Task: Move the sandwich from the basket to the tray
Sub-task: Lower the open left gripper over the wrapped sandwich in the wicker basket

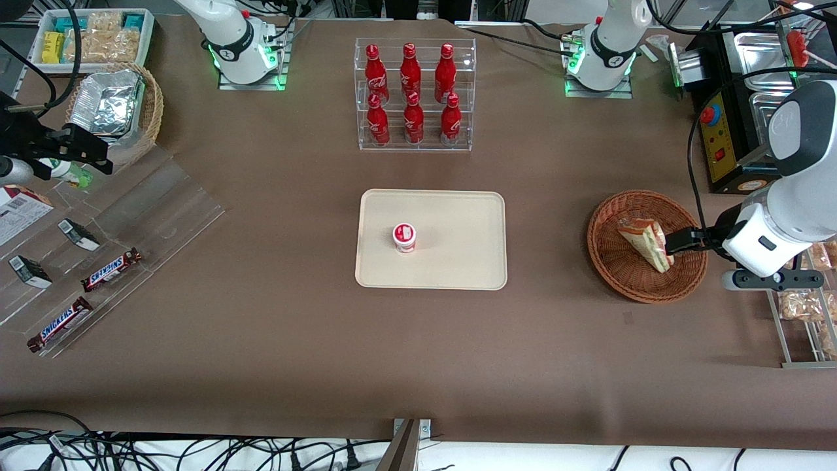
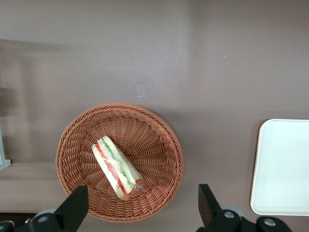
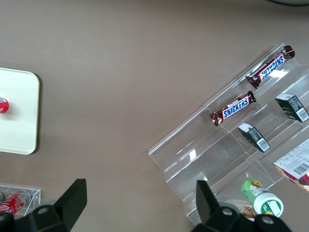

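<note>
The sandwich (image 1: 646, 242) (wrapped, filling edge showing) lies in the basket (image 1: 614, 258), well apart from the tray (image 1: 458, 261), which sits at the basket's nine o'clock in the front view. The gripper (image 2: 142, 205) hangs above the basket, fingers (image 2: 75, 205) spread wide, grasping nothing. A small cup (image 1: 404, 237) stands on the tray.
</note>
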Robot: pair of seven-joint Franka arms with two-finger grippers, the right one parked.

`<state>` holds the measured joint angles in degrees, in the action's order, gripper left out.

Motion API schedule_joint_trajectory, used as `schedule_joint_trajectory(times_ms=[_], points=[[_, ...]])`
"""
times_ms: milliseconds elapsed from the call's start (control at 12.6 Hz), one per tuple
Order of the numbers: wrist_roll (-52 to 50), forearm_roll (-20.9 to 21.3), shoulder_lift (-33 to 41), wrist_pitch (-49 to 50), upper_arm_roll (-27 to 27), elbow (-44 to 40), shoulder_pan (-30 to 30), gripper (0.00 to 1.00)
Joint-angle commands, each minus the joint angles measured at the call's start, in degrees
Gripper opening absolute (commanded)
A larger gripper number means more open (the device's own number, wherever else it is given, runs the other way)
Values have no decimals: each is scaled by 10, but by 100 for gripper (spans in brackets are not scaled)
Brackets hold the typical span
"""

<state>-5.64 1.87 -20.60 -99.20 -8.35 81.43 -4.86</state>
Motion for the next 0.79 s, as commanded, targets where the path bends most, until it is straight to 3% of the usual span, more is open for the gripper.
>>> schedule_joint_trajectory(times_ms=[0, 476, 714], points=[[-9, 5, -5, 5, -2, -14, -2, 100], [-9, 0, -7, 9, 3, 4, -21, 100], [-72, 0, -7, 5, 4, 23, -28, 100]])
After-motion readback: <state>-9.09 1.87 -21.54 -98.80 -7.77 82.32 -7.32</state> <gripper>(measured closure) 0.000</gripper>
